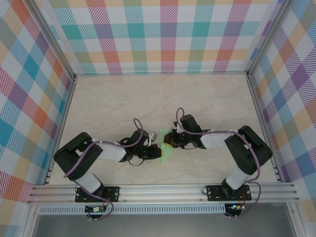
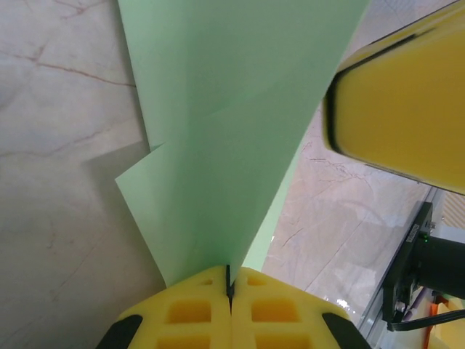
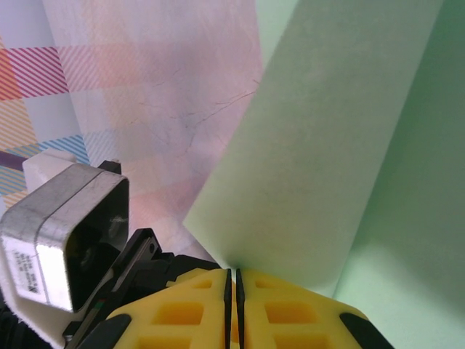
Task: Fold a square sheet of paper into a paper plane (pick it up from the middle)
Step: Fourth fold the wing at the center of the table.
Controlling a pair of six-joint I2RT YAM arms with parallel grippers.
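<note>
Entry, single moment. The thin, pale mint-green paper sheet [image 1: 166,152], creased into overlapping layers, sits about mid-width of the beige marbled surface [image 1: 118,101], toward the near side, between the two arms. In the overhead view its tapered end points near. The left pincer [image 1: 157,148] reaches in from the left. In its wrist view, I see the left pincer's [image 2: 229,273] yellow fingers [image 2: 190,313] pressed together on a point of the paper sheet [image 2: 218,138], which fans out away from them above the surface [image 2: 58,145]. The right pincer [image 1: 170,141] comes in from the right, and one of its yellow fingers [image 2: 398,102] stands just beside the sheet. From the right wrist, the right pincer [image 3: 232,276] is closed to a thin slit on the edge of one flap of the paper sheet [image 3: 312,167]. A grey metal camera block [image 3: 62,236] sits close on the left. Plaid walls [image 1: 168,34] enclose the left, right and far sides.
</note>
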